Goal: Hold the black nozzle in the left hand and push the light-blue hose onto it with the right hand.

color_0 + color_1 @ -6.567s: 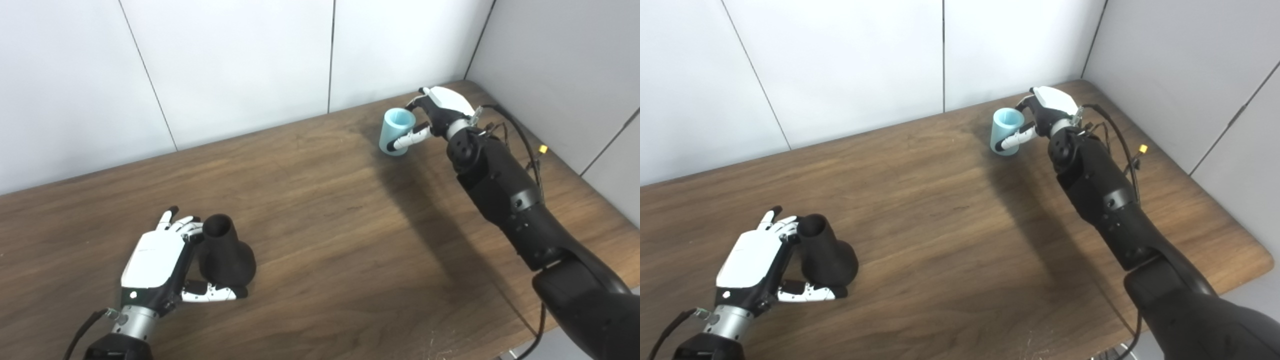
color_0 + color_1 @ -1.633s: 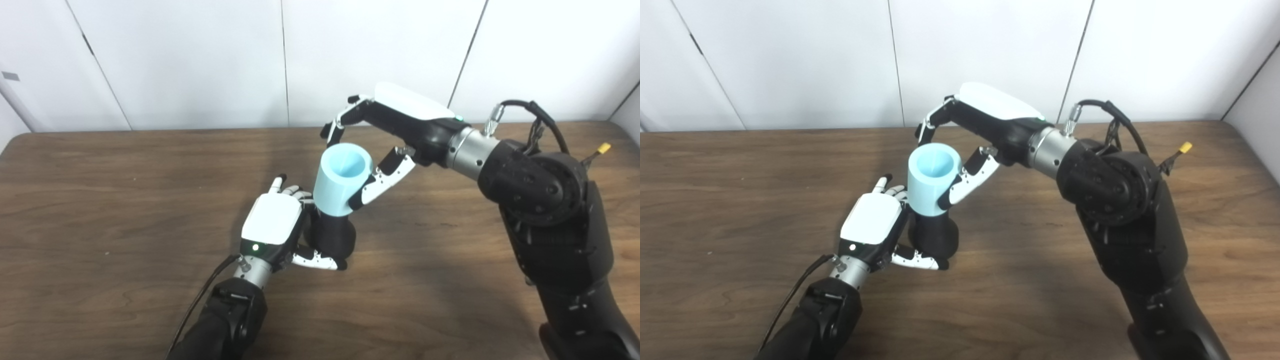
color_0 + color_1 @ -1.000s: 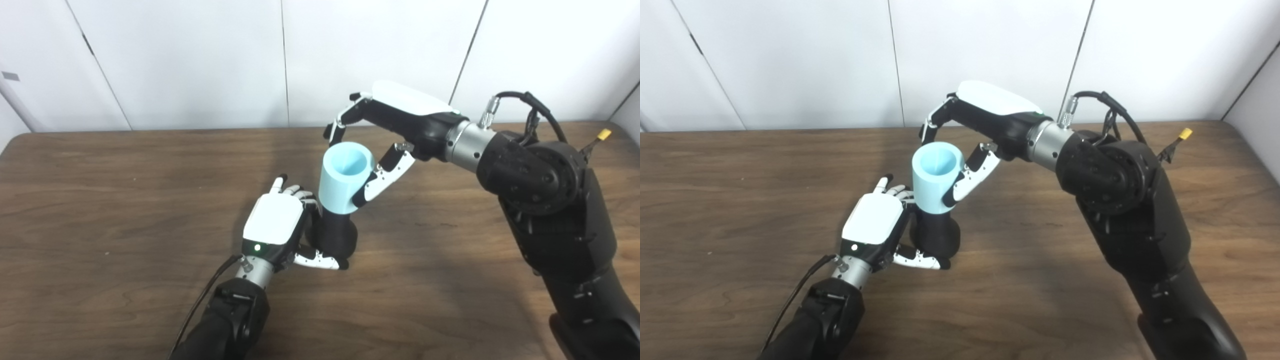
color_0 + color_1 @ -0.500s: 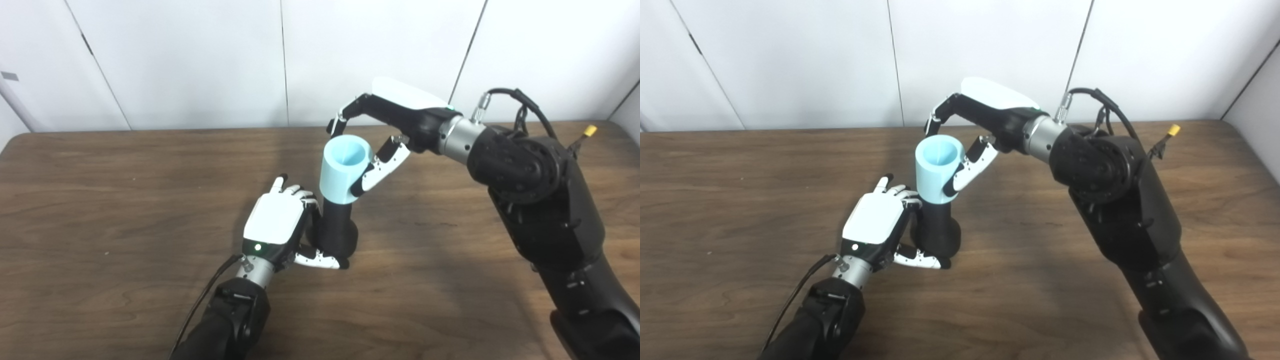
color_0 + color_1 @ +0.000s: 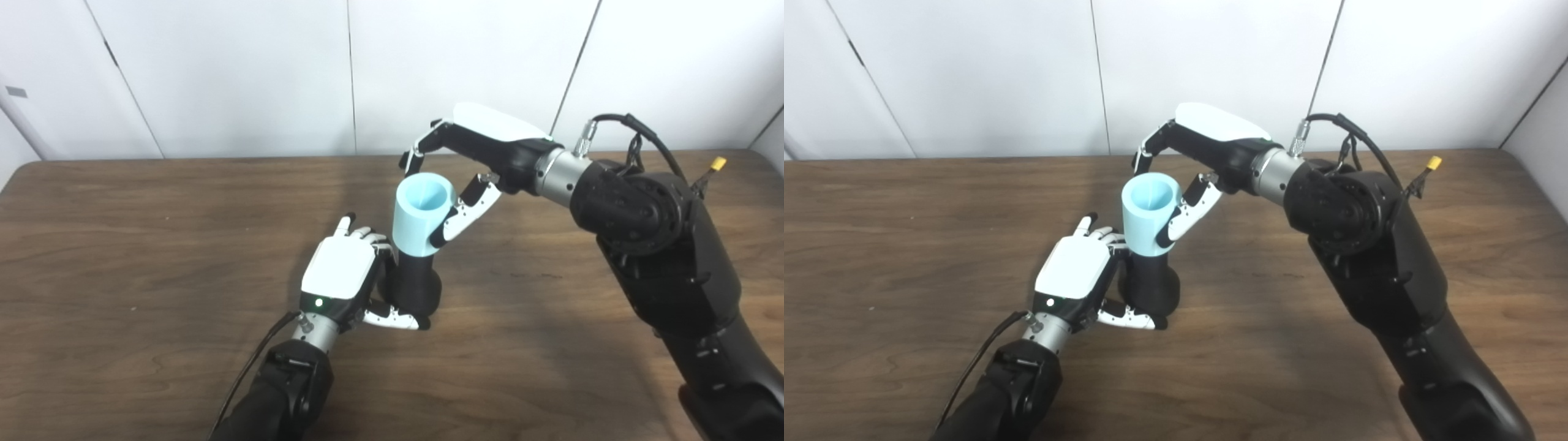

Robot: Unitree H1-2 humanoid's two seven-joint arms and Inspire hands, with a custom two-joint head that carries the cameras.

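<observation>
Left hand: left hand (image 5: 339,275) wraps the black nozzle (image 5: 416,288) low on its flared base, fingers behind it and thumb across the front, holding it upright on the wooden table (image 5: 153,233).
Right hand: right hand (image 5: 471,153) reaches in from the right and is closed on the light-blue hose (image 5: 421,214), thumb pressed to the near side, fingers (image 5: 416,147) curling over the far rim.
Hose position: a short, thick-walled tube, open end facing up, sitting over the top of the nozzle so that only the nozzle's lower neck and base show beneath it.
Seating: how far down the hose is seated cannot be told from these views.
Hose handling: it looks light and fairly stiff, holding its round mouth under the grip; smooth sides may slip, so a hold around the middle or upper wall seems best, pressing straight down along the nozzle.
Nozzle handling: dark, matte and rigid-looking, with a wide foot that should stand steadily; the low grip leaves the neck free for the hose.
Risk: an off-centre push could tip the nozzle or jam the hose crooked.
</observation>
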